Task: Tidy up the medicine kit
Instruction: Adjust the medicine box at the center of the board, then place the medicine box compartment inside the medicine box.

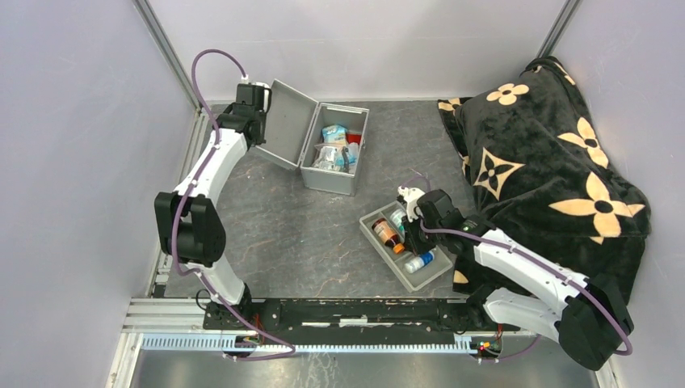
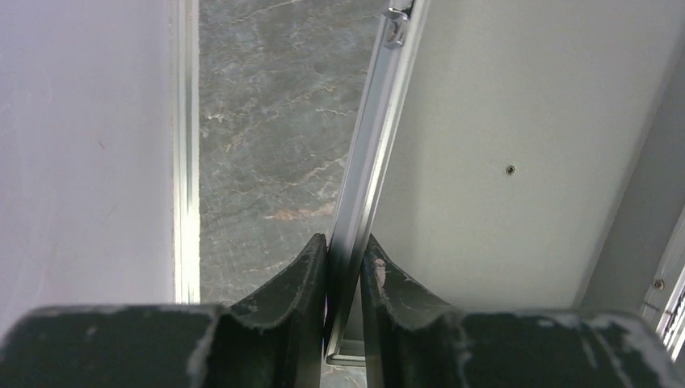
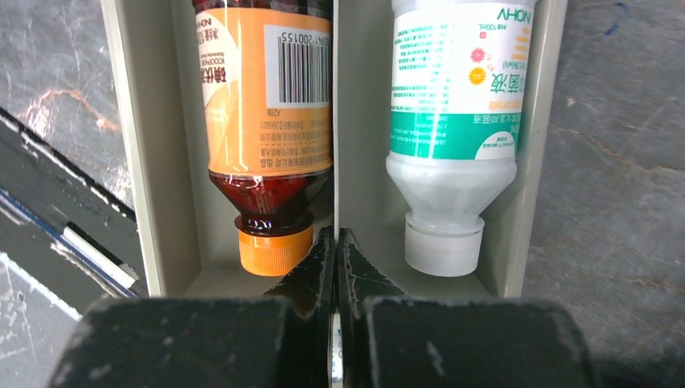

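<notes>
Left gripper (image 2: 343, 242) pinches medicine kit lid (image 1: 284, 123), right gripper (image 3: 335, 236) pinches tray divider (image 3: 334, 121); we should lift level, slowly.

Medicine kit (image 1: 329, 179) open above; lid (image 1: 287, 123) walls left side; blanket (image 1: 549, 162) crowds tray (image 1: 380, 245) at right.

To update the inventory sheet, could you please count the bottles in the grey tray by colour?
Brown bottle with orange cap: 1
White bottle with green band: 1
Pale bottle with blue end: 1
Total: 3 visible; part of the tray is hidden.
</notes>
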`<state>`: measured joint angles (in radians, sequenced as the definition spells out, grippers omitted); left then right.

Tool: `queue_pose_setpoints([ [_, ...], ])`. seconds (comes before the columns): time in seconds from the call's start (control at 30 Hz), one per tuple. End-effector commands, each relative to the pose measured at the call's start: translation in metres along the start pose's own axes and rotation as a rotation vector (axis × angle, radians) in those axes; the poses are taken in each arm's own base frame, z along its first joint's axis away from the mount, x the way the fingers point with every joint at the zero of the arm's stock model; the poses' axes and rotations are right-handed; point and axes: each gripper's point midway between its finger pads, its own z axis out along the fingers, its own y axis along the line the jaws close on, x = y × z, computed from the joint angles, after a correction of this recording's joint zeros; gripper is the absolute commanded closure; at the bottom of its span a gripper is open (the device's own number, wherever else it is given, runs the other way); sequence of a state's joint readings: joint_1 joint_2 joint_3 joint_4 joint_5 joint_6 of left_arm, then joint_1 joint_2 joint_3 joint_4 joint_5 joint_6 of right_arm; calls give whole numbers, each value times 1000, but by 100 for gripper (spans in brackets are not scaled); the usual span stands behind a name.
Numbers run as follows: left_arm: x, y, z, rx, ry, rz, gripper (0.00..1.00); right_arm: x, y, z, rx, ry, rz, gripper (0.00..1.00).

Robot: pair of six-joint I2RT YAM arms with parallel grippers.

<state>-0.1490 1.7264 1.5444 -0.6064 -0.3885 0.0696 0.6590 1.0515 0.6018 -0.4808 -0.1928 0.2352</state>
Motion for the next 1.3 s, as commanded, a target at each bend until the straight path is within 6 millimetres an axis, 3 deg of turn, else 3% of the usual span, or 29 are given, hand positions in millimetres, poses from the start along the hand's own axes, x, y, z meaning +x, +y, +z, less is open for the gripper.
queue_pose_setpoints([
  [0.0,-20,-12,-38,58,-67,-57,79,-72,-1,-28,81,-216,58,100],
  [0.23,-6,-36,-65,117,-51,-82,83,-108,-24,-58,276,-269,125,100],
  [0.47,12,-73,-88,192,-13,-66,86,-135,-48,-70,449,-269,99,100],
  [0.63,28,-94,-106,230,9,-52,86,-167,-50,-74,492,-292,98,100],
  [0.9,45,-103,-134,305,10,-86,53,-222,-48,-54,510,-293,103,100],
  [1.27,44,-106,-169,428,-42,-142,39,-312,-42,-12,509,-355,193,100],
])
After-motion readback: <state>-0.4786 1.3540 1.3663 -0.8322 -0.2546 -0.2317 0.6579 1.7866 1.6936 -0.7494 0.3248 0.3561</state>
